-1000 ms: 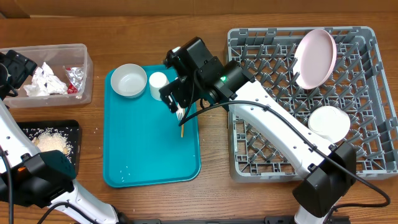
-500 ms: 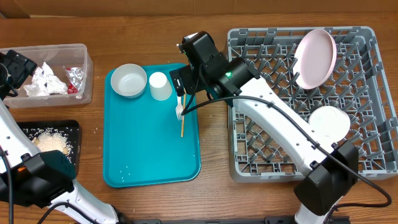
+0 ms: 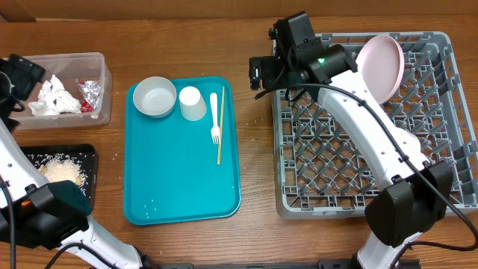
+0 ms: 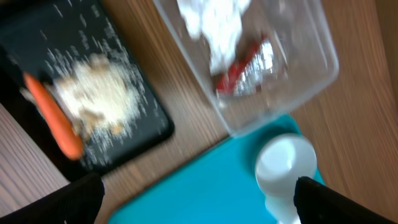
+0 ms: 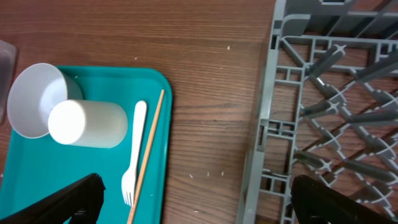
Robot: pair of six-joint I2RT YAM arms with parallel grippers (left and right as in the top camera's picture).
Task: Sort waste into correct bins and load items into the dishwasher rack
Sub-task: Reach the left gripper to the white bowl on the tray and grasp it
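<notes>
On the teal tray (image 3: 179, 187) lie a white bowl (image 3: 155, 98), a small white cup (image 3: 192, 103) standing on end, a white fork (image 3: 214, 116) and a thin wooden stick (image 3: 220, 134). My right gripper (image 3: 258, 75) hangs open and empty above the bare wood between that tray and the grey rack (image 3: 278, 149); in the right wrist view the gripper (image 5: 196, 202) has the fork (image 5: 132, 155) to its left. A pink plate (image 3: 379, 69) stands in the rack. My left gripper (image 4: 199, 202), open and empty, hovers at the far left near the clear tub (image 3: 104, 90).
The tub holds white napkins (image 3: 52, 97) and a foil and red wrapper (image 3: 89, 93). A black tray (image 3: 88, 157) carries rice scraps (image 3: 63, 172) and a carrot (image 4: 56, 118). A white bowl (image 3: 409, 138) in the rack is partly hidden by my right arm.
My right arm has swung from over the teal tray to the right and back, toward the rack's left rear corner, still open and empty. Fork and stick now show fully. Left arm unmoved.
</notes>
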